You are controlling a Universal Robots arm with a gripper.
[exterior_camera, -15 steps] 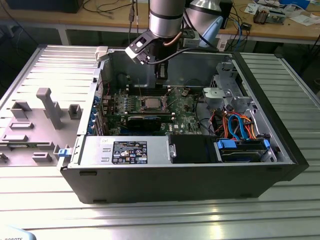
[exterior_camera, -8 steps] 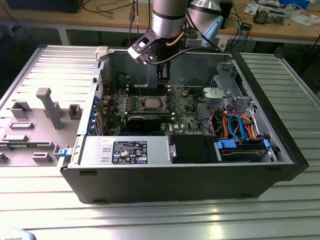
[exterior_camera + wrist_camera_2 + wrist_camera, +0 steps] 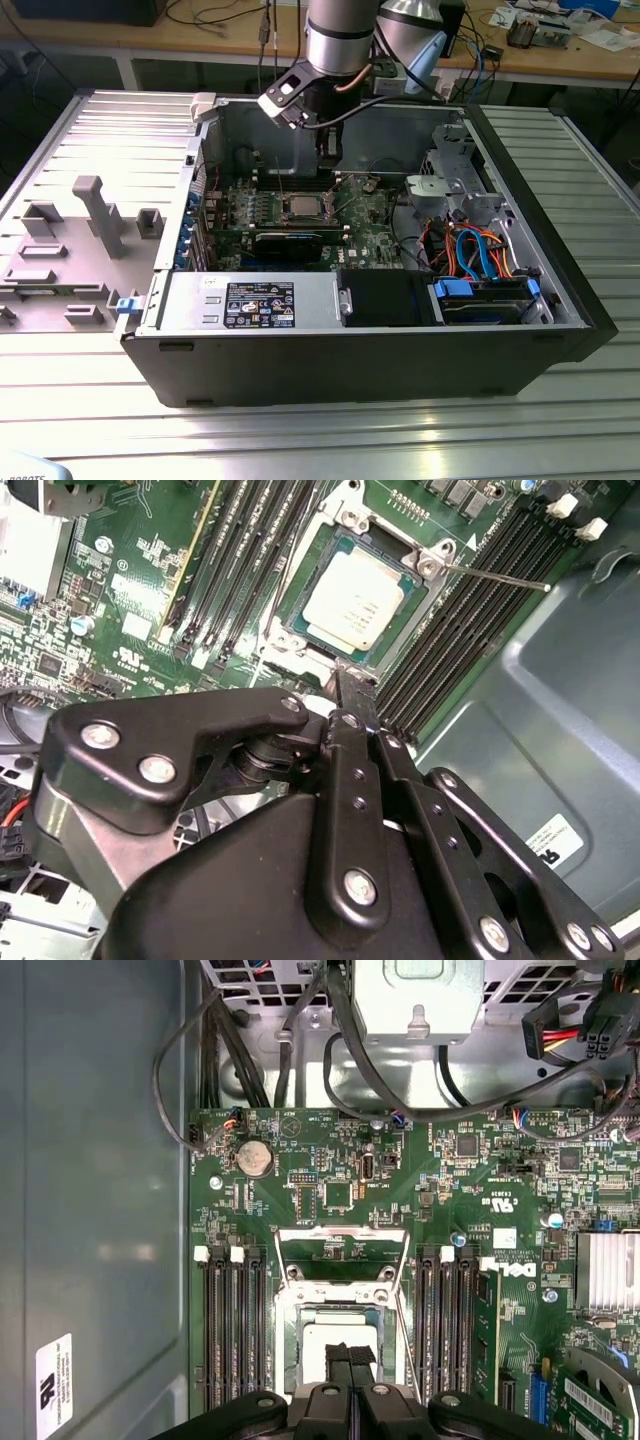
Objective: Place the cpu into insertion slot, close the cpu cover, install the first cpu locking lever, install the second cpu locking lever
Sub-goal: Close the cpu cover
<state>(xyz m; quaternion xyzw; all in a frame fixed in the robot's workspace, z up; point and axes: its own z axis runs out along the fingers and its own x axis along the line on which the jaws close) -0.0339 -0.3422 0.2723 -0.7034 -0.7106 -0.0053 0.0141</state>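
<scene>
The cpu [image 3: 355, 605] lies flat in the insertion slot [image 3: 398, 640] on the green motherboard, its pale metal face up. In the first wrist view the cpu [image 3: 335, 1338] is partly hidden behind my fingertips. The cpu cover [image 3: 340, 1232] is swung open and stands up from the far edge of the slot. A thin locking lever [image 3: 495, 577] sticks out from the slot's corner, unlatched. My gripper [image 3: 342, 685] hovers just above the near edge of the slot, fingers shut with nothing between them. In the exterior view the gripper [image 3: 327, 165] hangs over the slot [image 3: 300, 207] inside the case.
Rows of black memory slots [image 3: 232, 1330] flank the socket on both sides. A black card [image 3: 288, 243] lies beside it. The drive cage [image 3: 450, 190] and orange and blue cables [image 3: 470, 250] fill the exterior view's right. Grey case walls [image 3: 100, 1210] enclose the board.
</scene>
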